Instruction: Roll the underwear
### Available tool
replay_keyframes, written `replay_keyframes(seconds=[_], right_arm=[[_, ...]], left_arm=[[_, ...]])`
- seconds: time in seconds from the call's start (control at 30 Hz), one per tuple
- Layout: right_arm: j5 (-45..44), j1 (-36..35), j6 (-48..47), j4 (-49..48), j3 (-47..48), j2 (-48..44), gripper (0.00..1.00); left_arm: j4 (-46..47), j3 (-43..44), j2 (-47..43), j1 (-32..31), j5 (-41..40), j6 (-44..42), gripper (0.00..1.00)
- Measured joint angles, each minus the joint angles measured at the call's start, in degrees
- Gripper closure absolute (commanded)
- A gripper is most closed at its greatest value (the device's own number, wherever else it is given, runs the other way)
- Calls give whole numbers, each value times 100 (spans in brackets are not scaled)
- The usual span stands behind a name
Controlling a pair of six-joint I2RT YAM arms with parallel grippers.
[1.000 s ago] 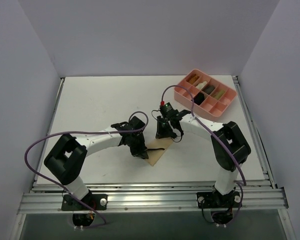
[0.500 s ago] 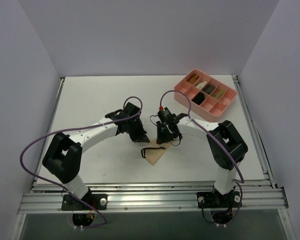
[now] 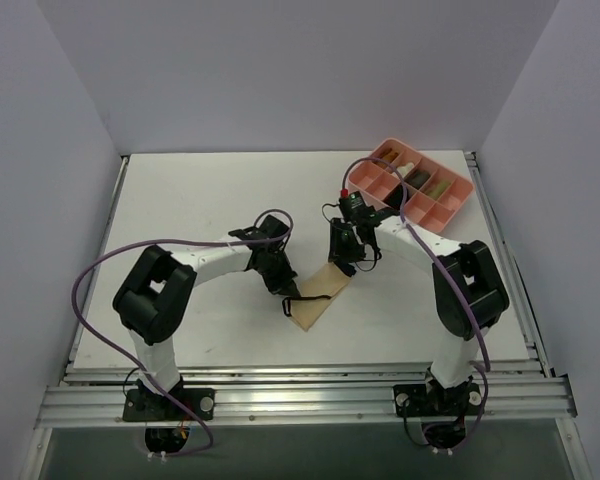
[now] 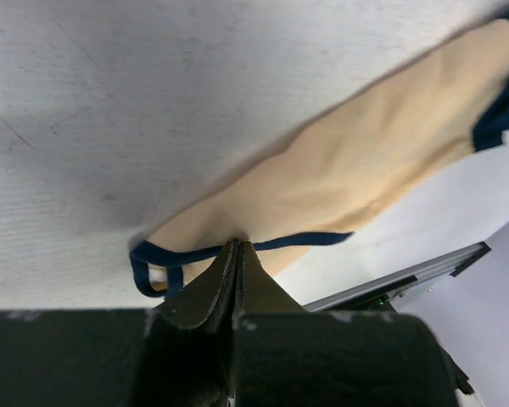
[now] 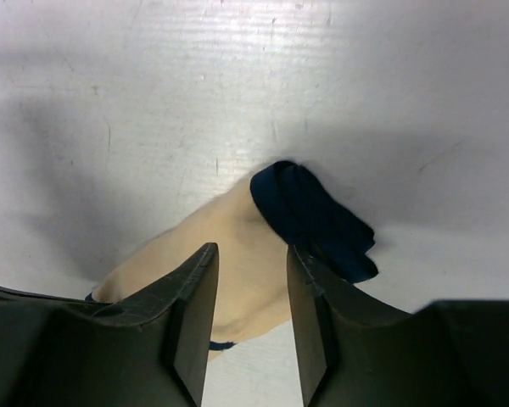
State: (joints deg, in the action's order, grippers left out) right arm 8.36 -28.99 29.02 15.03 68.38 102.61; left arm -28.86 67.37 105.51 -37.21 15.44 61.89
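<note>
Though scuffed, white table [image 3: 200, 200], lilac walls [image 3: 280, 70].

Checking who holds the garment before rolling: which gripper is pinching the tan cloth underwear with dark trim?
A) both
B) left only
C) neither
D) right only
C: the left gripper is shut but empty over the tan underwear at its trimmed edge; the right gripper stands open over the other end.

Bright, even overhead light; soft grey shadows on the table [image 5: 382, 76]; underwear [image 4: 365, 161] blurred in left wrist view.
</note>
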Motion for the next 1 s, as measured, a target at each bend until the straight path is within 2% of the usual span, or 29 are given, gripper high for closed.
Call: replay_keyframes(seconds=[0.03, 0.17, 0.47, 0.7, 0.8, 0.83, 0.9, 0.93, 1.0], right_arm=[[0, 81, -76, 26, 61, 35, 59], [9, 140, -337, 42, 297, 240, 52], [0, 258, -520, 153, 337, 334, 52], [-201, 476, -289, 363, 330, -284, 53], [-297, 540, -247, 299, 350, -466, 55], [-310, 544, -256, 256, 378, -455, 60], [-323, 570, -341, 190, 511, -280, 67], [-326, 573, -378, 188, 651, -120, 75], [-343, 573, -474, 138, 966, 275, 81]], left_arm=[[0, -26, 48, -15, 0, 0, 98], [4, -48, 319, -26, 4, -35, 98], [-238, 584, 664, 22, -280, -616, 98], [-127, 1097, 903, 474, -586, -1620, 95], [22, 1506, 1064, 820, -422, -2002, 86], [120, 1585, 1067, 922, -372, -2079, 81], [232, 1711, 1010, 1093, -350, -2131, 80], [304, 1711, 931, 1156, -348, -2157, 78], [306, 1655, 732, 1167, -341, -2164, 78]])
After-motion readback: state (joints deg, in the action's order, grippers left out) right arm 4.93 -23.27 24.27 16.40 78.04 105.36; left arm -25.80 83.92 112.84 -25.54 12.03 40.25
